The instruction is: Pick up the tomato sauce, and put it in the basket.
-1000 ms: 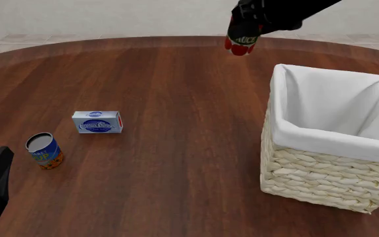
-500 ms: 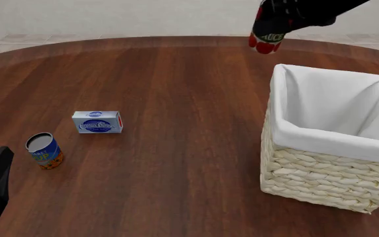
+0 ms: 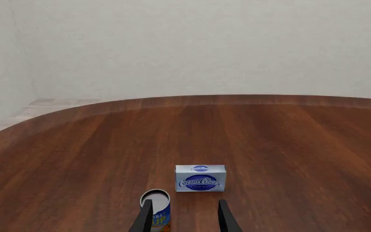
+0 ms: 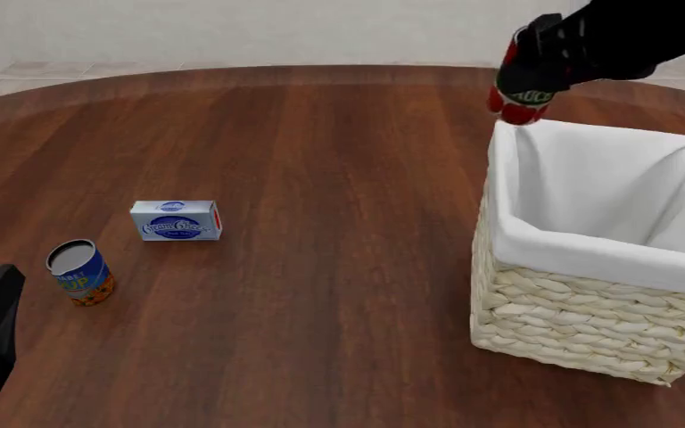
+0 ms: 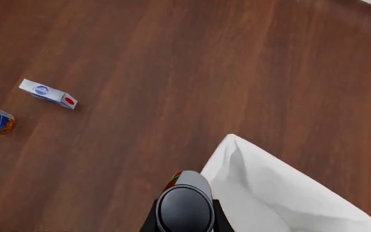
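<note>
— Lettering first: what can we read?

— On the blue-and-white box (image 4: 176,220) we make out a blue oval with white script that looks like "Cream Cheese", though it is small. The blue-and-orange can (image 4: 79,272) shows yellow letters ending in "UP" in the left wrist view, partly hidden behind a finger. On the tomato sauce (image 4: 524,98) we see white letters on the green band, something like "AUCE", with the rest covered.

— Where is the tomato sauce relative to the basket (image 4: 581,325)?

— We see it held in the air just above the basket's far left corner, close to the white cloth lining (image 4: 605,192) at the rim, not inside. In the right wrist view its grey metal top (image 5: 185,208) faces the camera, with the lining's corner right beside it.

— And the right gripper (image 4: 542,64)?

— Its fingers are clamped on the can's upper part, so only the red base and green band stick out below.

— What does the basket hold?

— We see only the cloth lining inside; the bottom is hidden from the front view.

— The left gripper (image 3: 184,218)?

— It sits far left of the basket, near the blue-and-orange can, its two fingers spread apart with nothing between them. The box lies just beyond that can on the wooden table (image 4: 318,134).
</note>
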